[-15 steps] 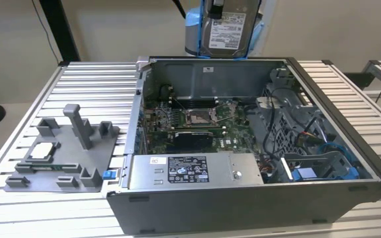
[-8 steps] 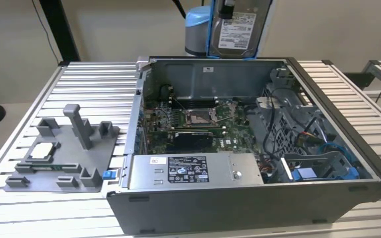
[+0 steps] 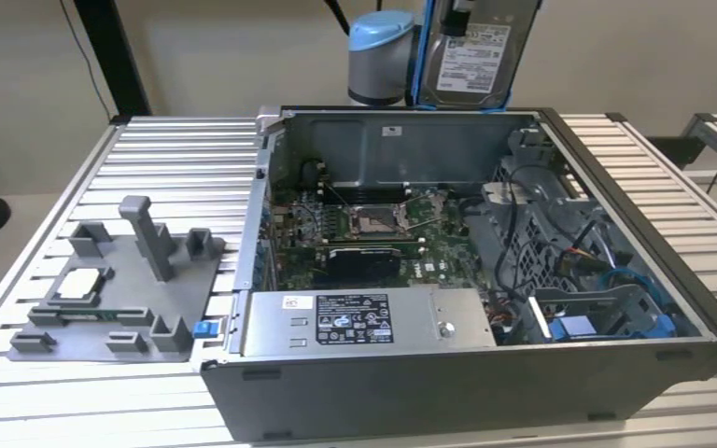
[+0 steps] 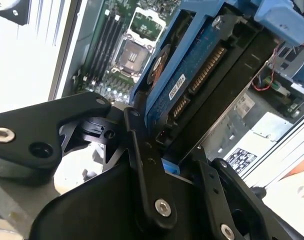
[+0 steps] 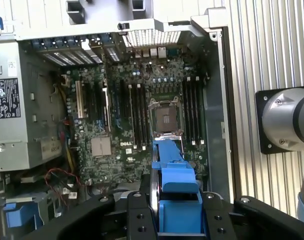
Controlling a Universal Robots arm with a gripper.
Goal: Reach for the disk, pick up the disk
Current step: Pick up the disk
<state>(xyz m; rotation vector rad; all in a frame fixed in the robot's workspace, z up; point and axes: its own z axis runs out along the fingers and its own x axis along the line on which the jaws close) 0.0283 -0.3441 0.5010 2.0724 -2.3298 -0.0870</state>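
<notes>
While the gripper (image 4: 164, 150) holds the disk (image 3: 484, 51) clamped by its blue bracket (image 5: 177, 187) high above the open computer case (image 3: 484, 373), a slipping grip could drop it onto the motherboard (image 5: 137, 125).

Metal disk (image 3: 484, 51) (blue plastic edging), matt black hand (image 4: 157, 165).

In the second wrist view, the flat silver-grey metal disk with its blue plastic bracket (image 4: 192, 75) is clamped between the black metal fingers (image 4: 142, 165) of the gripper (image 4: 174, 165). The disk is tilted, and its row of gold connector pins can be seen along one edge. Behind it, the green circuit board (image 4: 119, 55) with a square silver socket is seen inside the open grey metal computer case (image 4: 252, 127).
</notes>
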